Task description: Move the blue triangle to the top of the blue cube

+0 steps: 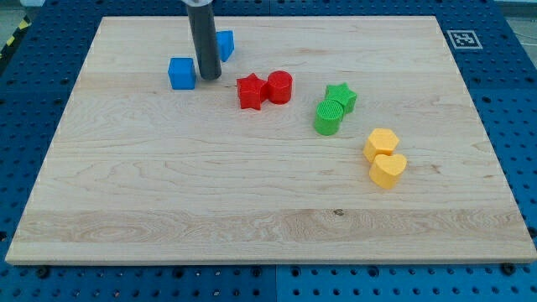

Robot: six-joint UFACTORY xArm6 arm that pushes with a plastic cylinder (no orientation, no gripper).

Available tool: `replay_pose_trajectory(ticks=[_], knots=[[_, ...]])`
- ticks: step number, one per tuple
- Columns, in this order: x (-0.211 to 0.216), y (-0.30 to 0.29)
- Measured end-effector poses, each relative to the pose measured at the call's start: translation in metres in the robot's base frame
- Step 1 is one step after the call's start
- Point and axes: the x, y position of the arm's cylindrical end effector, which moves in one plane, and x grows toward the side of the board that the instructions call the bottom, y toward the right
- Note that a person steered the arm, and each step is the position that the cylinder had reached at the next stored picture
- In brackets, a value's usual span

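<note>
The blue cube [181,73] sits at the board's upper left. The blue triangle [225,44] lies up and to the right of the cube, partly hidden behind my rod. My tip [210,78] rests on the board just right of the blue cube and below the blue triangle. The tip does not touch the cube.
A red star [250,91] and a red cylinder [280,86] touch near the middle. A green star [341,96] and a green cylinder [328,117] lie to their right. A yellow hexagon [381,143] and a yellow heart [388,169] lie further right. The wooden board [252,201] lies on a blue pegboard.
</note>
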Motion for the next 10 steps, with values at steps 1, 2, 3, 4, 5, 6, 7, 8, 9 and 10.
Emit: replay_pose_trajectory(ticks=[1, 2, 3, 4, 5, 6, 7, 8, 9, 10], knots=[[-0.011, 0.012], [-0.024, 0.028], [-0.065, 0.032], [-0.094, 0.037], [-0.105, 0.029], [-0.105, 0.007], [-0.098, 0.007], [-0.08, 0.007], [-0.08, 0.007], [-0.068, 0.008]])
